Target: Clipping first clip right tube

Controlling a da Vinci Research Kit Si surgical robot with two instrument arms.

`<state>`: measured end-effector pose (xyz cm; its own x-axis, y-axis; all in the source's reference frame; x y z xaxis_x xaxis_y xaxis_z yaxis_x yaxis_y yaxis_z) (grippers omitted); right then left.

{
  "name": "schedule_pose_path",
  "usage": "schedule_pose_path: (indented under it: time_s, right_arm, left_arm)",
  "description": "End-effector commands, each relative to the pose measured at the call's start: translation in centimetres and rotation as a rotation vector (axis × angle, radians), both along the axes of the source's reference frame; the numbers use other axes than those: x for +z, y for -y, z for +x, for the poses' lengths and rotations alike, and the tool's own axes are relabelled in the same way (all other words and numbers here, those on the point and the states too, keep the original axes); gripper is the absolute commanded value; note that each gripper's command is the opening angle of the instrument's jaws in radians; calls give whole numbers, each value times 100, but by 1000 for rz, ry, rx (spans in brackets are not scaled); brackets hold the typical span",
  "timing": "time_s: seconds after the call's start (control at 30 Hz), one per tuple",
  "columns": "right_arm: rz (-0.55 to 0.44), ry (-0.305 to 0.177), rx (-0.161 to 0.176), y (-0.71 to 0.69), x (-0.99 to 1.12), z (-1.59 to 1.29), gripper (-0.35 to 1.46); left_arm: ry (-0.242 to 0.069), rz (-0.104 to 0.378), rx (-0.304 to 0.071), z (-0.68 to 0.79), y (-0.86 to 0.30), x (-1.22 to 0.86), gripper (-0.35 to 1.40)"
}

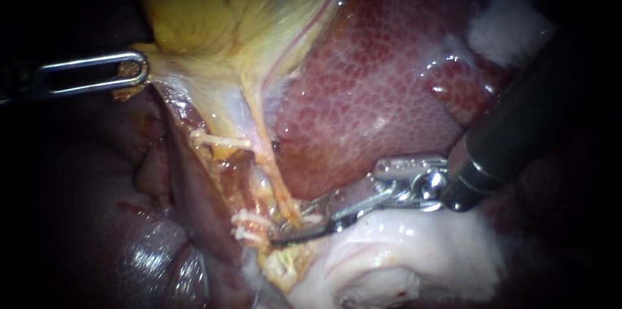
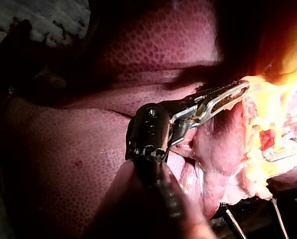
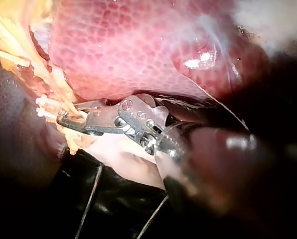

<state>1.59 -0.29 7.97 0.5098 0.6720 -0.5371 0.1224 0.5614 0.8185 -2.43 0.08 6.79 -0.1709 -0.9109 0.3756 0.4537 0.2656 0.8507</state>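
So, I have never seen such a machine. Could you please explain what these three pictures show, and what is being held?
This is a surgical robot at a bench, working on a pig's organs with two long thin metal instruments. One picture comes from an endoscope camera close to the tissue. The other two come from cameras on each instrument's arm. The dark red mottled liver lies beside the pale yellow gallbladder. The left instrument, entering from the left, grips the gallbladder's edge. The right instrument has its tip open around a thin yellowish tube. A small white clip shows just beside it.
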Motion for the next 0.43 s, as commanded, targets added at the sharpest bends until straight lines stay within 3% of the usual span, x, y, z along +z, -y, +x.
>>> schedule_pose_path:
  time_s: [0.03, 0.43]
  right_arm:
    - [-1, 4, -3, 3, 2, -2, -35]
    - [0, 9, -3, 8, 4, 1, -35]
  left_arm:
    - [0, 0, 0, 0, 0, 0, -35]
    - [0, 0, 0, 0, 0, 0, -35]
